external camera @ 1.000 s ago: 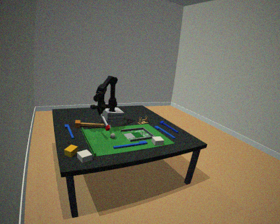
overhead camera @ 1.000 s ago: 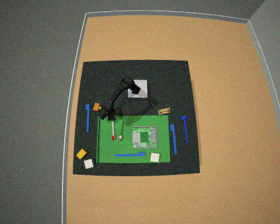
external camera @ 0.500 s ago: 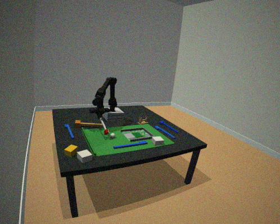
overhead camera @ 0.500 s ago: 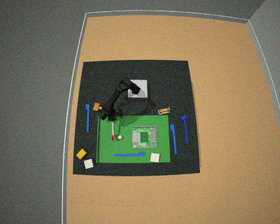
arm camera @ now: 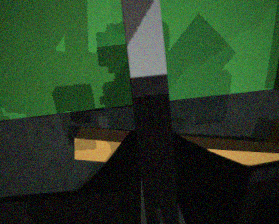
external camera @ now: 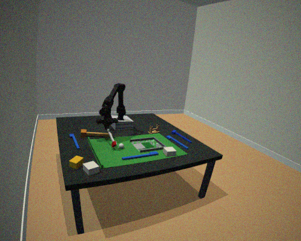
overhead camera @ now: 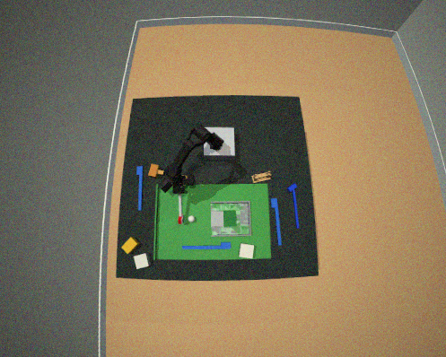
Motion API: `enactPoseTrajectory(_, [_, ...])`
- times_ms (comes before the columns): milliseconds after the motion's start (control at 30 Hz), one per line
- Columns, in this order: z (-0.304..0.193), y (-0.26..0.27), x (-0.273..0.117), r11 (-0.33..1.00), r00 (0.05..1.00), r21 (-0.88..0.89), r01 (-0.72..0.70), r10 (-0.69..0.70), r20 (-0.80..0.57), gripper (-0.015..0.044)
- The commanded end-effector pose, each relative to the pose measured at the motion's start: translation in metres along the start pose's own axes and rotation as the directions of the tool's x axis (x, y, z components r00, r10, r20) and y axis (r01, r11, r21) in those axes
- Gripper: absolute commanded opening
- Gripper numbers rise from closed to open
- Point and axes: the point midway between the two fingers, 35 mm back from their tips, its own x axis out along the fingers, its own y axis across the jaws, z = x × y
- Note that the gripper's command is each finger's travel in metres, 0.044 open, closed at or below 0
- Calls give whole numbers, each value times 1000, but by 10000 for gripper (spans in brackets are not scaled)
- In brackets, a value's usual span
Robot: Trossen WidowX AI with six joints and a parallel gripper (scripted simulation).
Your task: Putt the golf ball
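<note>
Grey walls, tan floor, black table.

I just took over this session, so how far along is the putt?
Done: the gripper is shut on the red putter. In hand: the putter's red head sits on the green mat right beside the golf ball, on the side away from the raised green. Left: the stroke itself; the ball is not yet on the raised green.
</note>
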Motion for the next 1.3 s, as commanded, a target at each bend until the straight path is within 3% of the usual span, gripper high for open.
enactPoseTrajectory(0, [0,1,6,1000,1000,5,-2,2,2,0])
enactPoseTrajectory(1000, [-2,-26,12,1000,1000,11,-4,4,-2,0])
enactPoseTrajectory(1267, [7,57,9,1000,1000,8,-6,6,1,0])
